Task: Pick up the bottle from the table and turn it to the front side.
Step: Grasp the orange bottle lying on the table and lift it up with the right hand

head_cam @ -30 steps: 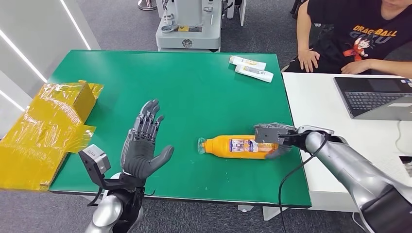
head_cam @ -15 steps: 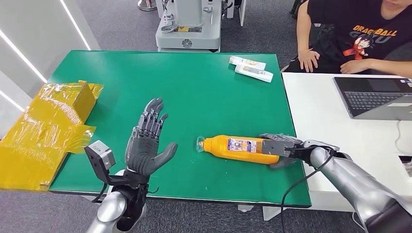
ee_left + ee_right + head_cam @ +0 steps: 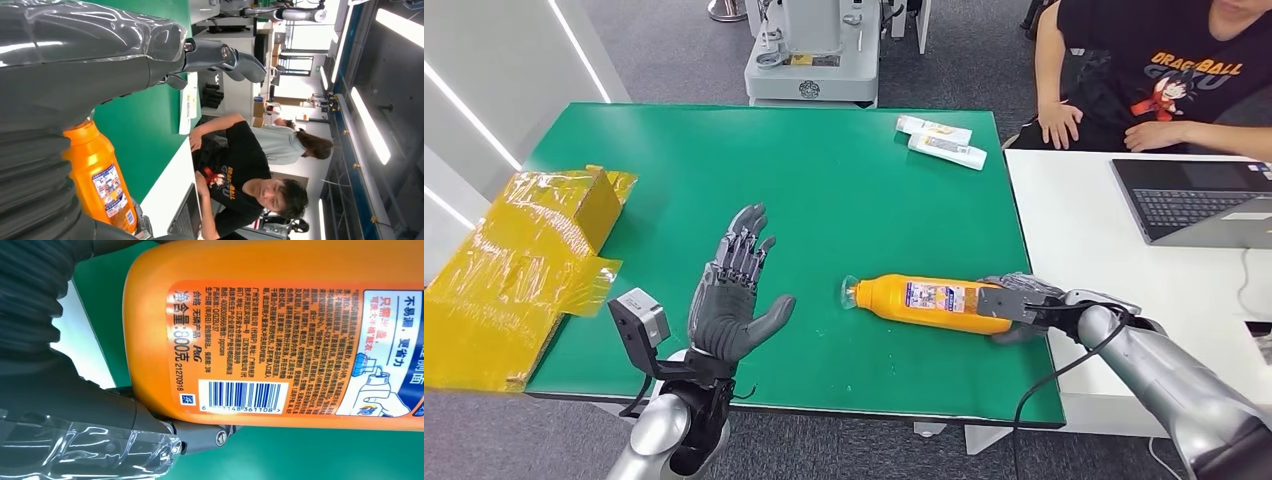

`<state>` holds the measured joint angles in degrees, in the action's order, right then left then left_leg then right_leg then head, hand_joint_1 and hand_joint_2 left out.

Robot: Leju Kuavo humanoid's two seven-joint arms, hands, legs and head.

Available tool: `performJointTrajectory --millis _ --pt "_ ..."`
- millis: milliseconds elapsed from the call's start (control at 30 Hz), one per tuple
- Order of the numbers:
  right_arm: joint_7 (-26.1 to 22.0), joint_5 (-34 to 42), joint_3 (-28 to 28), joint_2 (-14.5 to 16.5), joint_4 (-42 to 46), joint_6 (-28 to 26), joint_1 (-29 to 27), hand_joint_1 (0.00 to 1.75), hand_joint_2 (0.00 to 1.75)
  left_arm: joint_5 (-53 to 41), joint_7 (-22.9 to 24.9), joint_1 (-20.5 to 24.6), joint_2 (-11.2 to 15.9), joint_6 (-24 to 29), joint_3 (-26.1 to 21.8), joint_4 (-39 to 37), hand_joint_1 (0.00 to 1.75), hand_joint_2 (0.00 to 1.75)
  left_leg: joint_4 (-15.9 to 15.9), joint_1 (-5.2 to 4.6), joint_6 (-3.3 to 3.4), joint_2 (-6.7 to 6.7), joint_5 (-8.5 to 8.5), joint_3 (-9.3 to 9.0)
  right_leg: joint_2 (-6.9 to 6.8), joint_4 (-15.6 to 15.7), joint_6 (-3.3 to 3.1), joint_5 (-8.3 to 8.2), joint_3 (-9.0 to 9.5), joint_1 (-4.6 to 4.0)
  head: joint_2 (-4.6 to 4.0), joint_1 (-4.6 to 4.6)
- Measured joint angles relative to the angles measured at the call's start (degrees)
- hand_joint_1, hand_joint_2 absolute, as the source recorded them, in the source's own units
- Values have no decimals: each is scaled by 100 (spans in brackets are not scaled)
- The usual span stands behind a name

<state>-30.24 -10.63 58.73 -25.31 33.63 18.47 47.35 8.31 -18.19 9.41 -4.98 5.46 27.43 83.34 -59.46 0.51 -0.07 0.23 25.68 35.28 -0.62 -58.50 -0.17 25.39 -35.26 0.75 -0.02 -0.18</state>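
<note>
— From the head view, where are we? 
— Early, I'd say. The bottle [image 3: 934, 303] lies on its side on the green desk [image 3: 824, 190], cap toward the left hand [image 3: 734, 305]. The right hand [image 3: 1022, 308] is wrapped round its base end; looks like a grip, bottle not clearly lifted. The left hand hovers empty, fingers spread, palm up.
— Next move?
— My guess: lift it clear, then roll it so the front label faces up, maybe passing it to the left hand.
— Left wrist view?
— The bottle [image 3: 102, 185] is beyond that hand's thumb [image 3: 220, 55], apart from it. A person [image 3: 240, 175] sits past the desk.
— Right wrist view?
— Back label up: barcode, small print. The hand [image 3: 100, 405] cradles the bottle [image 3: 280, 340] at its base.
— Is it full?
— It's opaque, I can't tell. The yellow box [image 3: 524, 260] at the desk's left edge is wrapped; contents hidden too.
</note>
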Motion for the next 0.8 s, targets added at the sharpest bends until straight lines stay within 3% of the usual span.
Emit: performJointTrajectory --millis 100,167,300,800 --pt "4 -11 -18 -18 19 -4 -8 54 175 1 0 1 -13 -3 4 -7 0 175 0 0 0 0 0 0 1 0 0 0 0 0 0 -1" --pt "9 -22 -22 -27 30 -5 -10 49 175 4 0 1 -25 -9 7 -15 0 175 0 0 0 0 0 0 1 0 0 0 0 0 0 0" --pt "13 -38 -35 -37 43 -13 -16 0 175 11 0 6 -31 -14 19 -33 0 175 0 0 0 1 0 0 1 0 0 0 0 0 0 -1" --pt "91 -465 -148 -37 77 -71 82 0 175 80 -29 50 -53 -38 34 -117 0 175 0 0 0 1 0 1 1 -2 1 -1 0 0 0 -1"
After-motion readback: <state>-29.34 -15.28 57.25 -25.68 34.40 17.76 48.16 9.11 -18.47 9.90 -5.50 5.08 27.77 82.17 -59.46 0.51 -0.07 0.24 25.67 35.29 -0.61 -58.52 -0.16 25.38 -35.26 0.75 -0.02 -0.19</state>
